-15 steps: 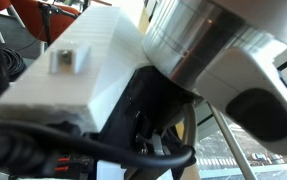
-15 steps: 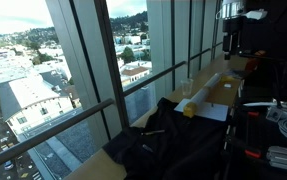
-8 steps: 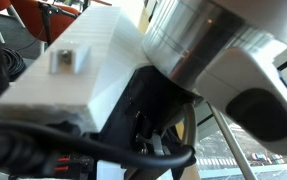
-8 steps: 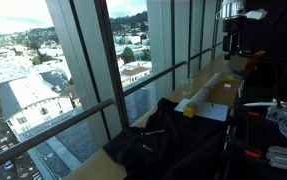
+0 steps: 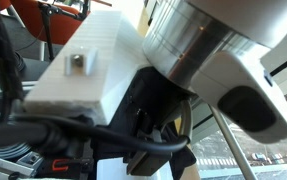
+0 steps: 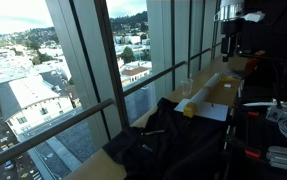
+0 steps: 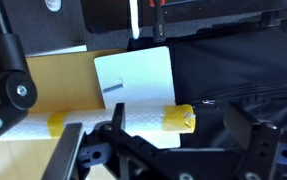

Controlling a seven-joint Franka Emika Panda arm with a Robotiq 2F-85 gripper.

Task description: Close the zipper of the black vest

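In the wrist view the gripper hung above the wooden table with its fingers spread wide and nothing between them. The black vest lay ahead and to one side of the jaws. The zipper ran across it as a thin pale line that ended near a small glint, probably the pull tab. A white sheet and a white roll with yellow caps lay just beside that end.

The step in hand looked like a hover over the white roll, with the closing itself not begun. To close the zipper well, the arm would need to shift toward the vest, clear the roll, and turn the fingers so they close across the tab rather than along the teeth. It should then pinch only the tab, not loose fabric, and draw straight along the zipper line so the soft cloth does not bunch.

In an exterior view the vest showed as a crumpled heap at the near end of the table by the tall windows, with the roll beyond it and the arm far off. No zipper was discernible there. In an exterior view the arm's housing and a black cable filled the frame, hiding vest and fingers.
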